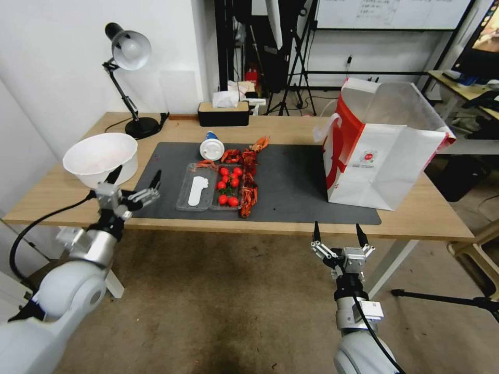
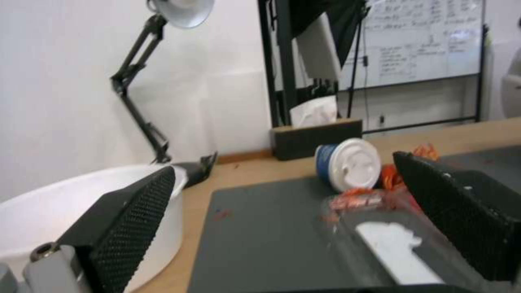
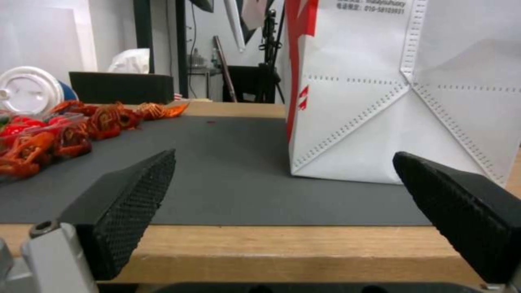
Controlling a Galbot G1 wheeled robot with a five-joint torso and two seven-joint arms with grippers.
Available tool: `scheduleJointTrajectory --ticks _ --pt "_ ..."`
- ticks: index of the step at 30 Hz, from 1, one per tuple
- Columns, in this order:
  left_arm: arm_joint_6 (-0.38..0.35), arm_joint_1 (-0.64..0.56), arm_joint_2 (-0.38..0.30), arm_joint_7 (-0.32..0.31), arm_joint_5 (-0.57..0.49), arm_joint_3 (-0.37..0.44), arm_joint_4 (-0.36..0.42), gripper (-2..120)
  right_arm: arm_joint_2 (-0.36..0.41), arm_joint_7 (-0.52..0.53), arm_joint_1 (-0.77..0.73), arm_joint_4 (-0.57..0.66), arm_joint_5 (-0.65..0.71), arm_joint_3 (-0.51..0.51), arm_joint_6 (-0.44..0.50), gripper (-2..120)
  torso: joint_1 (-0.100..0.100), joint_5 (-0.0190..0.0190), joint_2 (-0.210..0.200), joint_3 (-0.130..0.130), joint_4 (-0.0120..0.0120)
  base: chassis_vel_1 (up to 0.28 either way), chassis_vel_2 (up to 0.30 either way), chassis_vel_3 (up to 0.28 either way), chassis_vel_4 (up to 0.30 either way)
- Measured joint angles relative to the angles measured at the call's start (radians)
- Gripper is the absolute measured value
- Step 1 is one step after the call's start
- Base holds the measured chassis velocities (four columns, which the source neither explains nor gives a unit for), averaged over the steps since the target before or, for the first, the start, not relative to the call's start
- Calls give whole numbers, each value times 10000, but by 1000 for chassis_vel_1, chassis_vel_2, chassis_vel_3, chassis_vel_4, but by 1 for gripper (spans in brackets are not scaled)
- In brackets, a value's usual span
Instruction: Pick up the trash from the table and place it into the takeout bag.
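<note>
Plainly, your left gripper (image 1: pixel 134 181) was moving with its fingers spread wide at the near-left corner of the dark mat (image 1: pixel 291 179), holding nothing, with the white bowl (image 1: pixel 100 157) just beside it on the outer side and the clear plastic tray (image 1: pixel 197 193) just beyond its inner finger. Your right gripper (image 1: pixel 338 235) waited just above the near edge of the table (image 1: pixel 416 215), its fingers also spread and empty, facing the takeout bag (image 1: pixel 382 148), which stood upright and open on the right end of the mat. The trash lay well apart from that bag: the tray with its red tomatoes (image 1: pixel 228 186), a row of crayfish shells (image 1: pixel 248 179) along it, and a white-lidded cup (image 1: pixel 211 147) on its side behind. You were moving the left gripper empty, with neither bowl nor tray in its grasp. For the bowl, you would have done well to set one finger inside the rim and one outside, and close gently, since thin plastic buckles.
</note>
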State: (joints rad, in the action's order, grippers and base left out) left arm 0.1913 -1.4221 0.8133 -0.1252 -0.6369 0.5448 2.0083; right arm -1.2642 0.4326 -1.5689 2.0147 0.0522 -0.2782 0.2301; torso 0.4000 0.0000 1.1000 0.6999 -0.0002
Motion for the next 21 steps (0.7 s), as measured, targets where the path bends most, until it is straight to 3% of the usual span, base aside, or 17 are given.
scheduleJointTrajectory --ticks 5,10,21 --pt "240 -1441 772 23 809 751 109 100 -12 -6 -10 -53 -72 58 17 100 -1 0 0 0 3 0 0 0 0" --pt "899 -2152 1265 13 1272 819 -124 100 -35 5 -53 -29 -100 54 6 100 0 -1 0 1 3 0 0 0 0" --pt "1679 -2544 1447 3 1685 630 -539 100 -109 23 -102 6 -151 46 -6 100 -1 -1 0 1 2 0 0 0 0"
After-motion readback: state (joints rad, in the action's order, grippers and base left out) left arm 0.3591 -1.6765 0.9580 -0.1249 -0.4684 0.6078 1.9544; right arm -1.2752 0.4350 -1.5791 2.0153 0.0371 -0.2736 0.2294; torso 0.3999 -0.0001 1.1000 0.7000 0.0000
